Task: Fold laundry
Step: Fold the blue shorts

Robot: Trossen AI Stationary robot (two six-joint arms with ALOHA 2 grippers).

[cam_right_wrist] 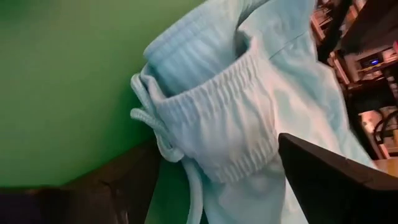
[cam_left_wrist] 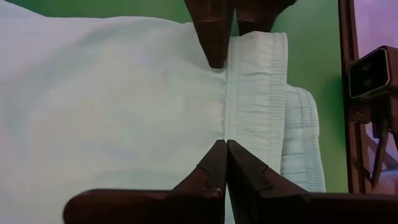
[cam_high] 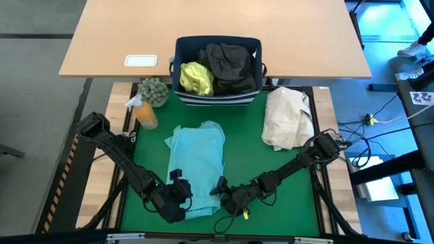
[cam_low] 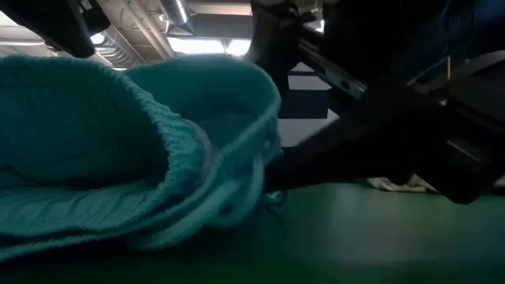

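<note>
Turquoise garment [cam_high: 197, 160] x1, pincers x2

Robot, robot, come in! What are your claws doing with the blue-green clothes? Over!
Left gripper shut and empty above the turquoise cloth garment, near its elastic waistband. Right gripper open, around the waistband's other corner. Nothing in the way on the green mat.

The turquoise garment [cam_high: 197, 165] lies spread on the green mat at lower centre of the high view, long and roughly folded, its elastic waistband [cam_right_wrist: 233, 118] with a drawstring at the near end. The yellow-green shirt [cam_high: 196, 78] sits crumpled in the left part of the bin at upper centre. Beside it, filling the bin's right part, the dark garments [cam_high: 232, 66] are heaped loosely, touching the shirt.
</note>
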